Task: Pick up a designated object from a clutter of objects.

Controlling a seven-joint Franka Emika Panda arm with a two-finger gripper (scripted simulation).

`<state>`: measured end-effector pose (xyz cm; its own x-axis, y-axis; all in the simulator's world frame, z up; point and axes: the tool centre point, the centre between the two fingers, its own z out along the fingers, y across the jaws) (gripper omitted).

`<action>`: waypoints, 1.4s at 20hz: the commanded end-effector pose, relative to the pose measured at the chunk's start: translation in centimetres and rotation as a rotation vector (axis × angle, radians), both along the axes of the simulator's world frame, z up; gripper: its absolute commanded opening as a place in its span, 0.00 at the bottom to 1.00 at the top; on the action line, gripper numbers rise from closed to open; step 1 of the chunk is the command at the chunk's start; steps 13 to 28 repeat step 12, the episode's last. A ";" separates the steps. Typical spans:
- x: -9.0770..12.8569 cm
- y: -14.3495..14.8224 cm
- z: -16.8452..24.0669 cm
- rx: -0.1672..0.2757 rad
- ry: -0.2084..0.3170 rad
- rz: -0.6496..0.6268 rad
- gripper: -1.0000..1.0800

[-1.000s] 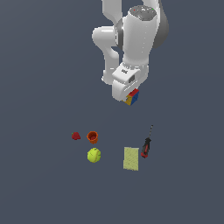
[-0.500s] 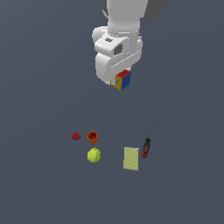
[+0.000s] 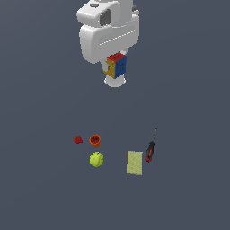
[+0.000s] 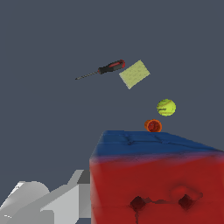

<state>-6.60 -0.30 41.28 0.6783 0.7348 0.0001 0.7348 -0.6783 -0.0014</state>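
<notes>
The white robot arm (image 3: 108, 38) hung high above the dark grey floor (image 3: 188, 90), and its gripper (image 3: 115, 68) was clamped on the small puzzle cube with red, blue and yellow gridded faces (image 3: 116, 65), which sat tucked against the underside of the wrist, well apart from everything below. In the wrist view the cube (image 4: 155, 179) filled the near foreground, red face toward the camera and blue face above it. The remaining items lay on the floor around the small orange cup (image 3: 95, 140): the red strawberry (image 3: 78, 139) just beside it toward the exterior view's left, the yellow-green ball (image 3: 96, 159) near it on the camera's side, the pale yellow rectangular sponge (image 3: 134, 162) farther toward the exterior view's right, and the red-and-black screwdriver (image 3: 150, 148) just beyond the sponge.
</notes>
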 end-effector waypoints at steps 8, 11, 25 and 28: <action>0.4 -1.0 2.1 -0.001 -0.001 0.000 0.00; 0.4 -0.9 1.9 -0.001 -0.001 0.000 0.00; 0.4 -0.9 1.9 -0.001 -0.001 0.000 0.00; 0.4 -0.9 1.9 -0.001 -0.001 0.000 0.00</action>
